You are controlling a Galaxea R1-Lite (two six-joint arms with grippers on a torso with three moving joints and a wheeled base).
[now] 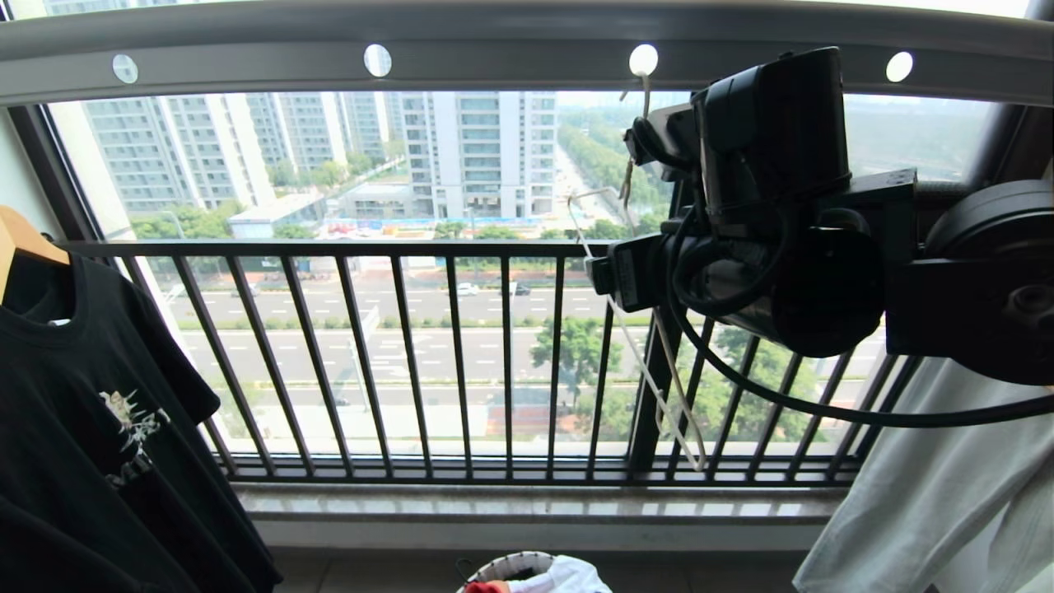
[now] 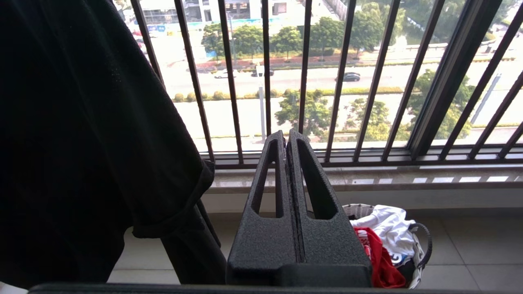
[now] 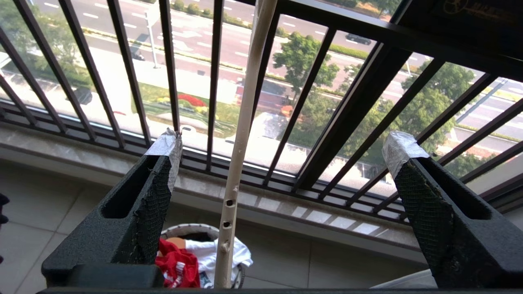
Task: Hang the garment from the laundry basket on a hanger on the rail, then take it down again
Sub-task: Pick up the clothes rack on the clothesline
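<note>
Right arm fills the near right of the head view, raised to just under the rail (image 1: 510,49), a grey bar with round holes. Its gripper (image 3: 282,155) is spread wide and holds nothing; the taped fingertips (image 3: 167,143) stand well apart. Between them, touching neither, runs one thin cream arm of the hanger (image 3: 241,134). In the head view the hanger (image 1: 650,371) hangs from a rail hole by its hook, tilted, its wire running down just past the front of the right arm and ending low before the window railing (image 1: 395,362).

Below the right gripper, on the floor by the sill, sits the basket (image 3: 192,230). The red garment (image 3: 179,265) lies crumpled in it, beside a white cloth (image 3: 212,253).

Left gripper (image 2: 286,141) is clenched, fingers pressed together with nothing between them, pointing at the railing low down. The basket (image 2: 425,241) lies just beyond and to one side of it, with the red garment (image 2: 380,261) inside. A black T-shirt (image 1: 90,412) on a wooden hanger (image 1: 25,235) hangs close beside the left gripper. A pale grey garment (image 1: 930,494) hangs under the right arm.
</note>
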